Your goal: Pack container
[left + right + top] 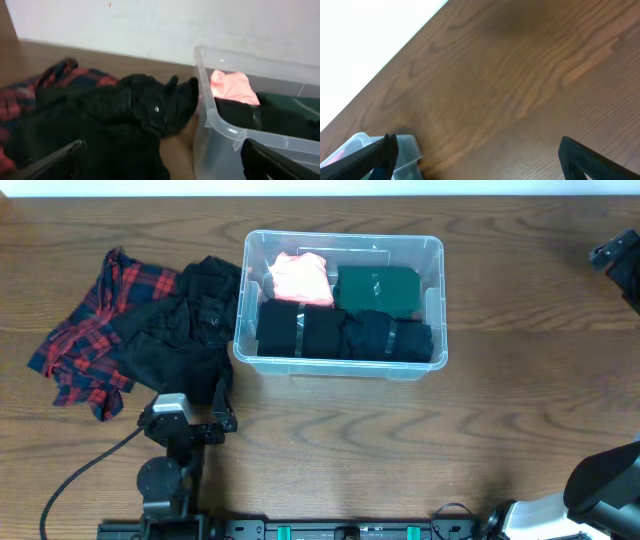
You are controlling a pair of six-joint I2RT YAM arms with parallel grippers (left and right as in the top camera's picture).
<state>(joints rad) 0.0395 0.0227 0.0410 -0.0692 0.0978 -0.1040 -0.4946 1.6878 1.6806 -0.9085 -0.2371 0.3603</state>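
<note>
Black clothes [185, 330] touch the container [340, 367] on its left; left tool [165, 165] and right tool [480, 160] gape wide.

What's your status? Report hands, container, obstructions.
Left hand open, right hand open, both empty. Container part packed, folded clothes inside. Black garment, plaid shirt loose beside it.

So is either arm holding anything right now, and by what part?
Nothing. The left gripper and right gripper both have their jaws open and empty.
</note>
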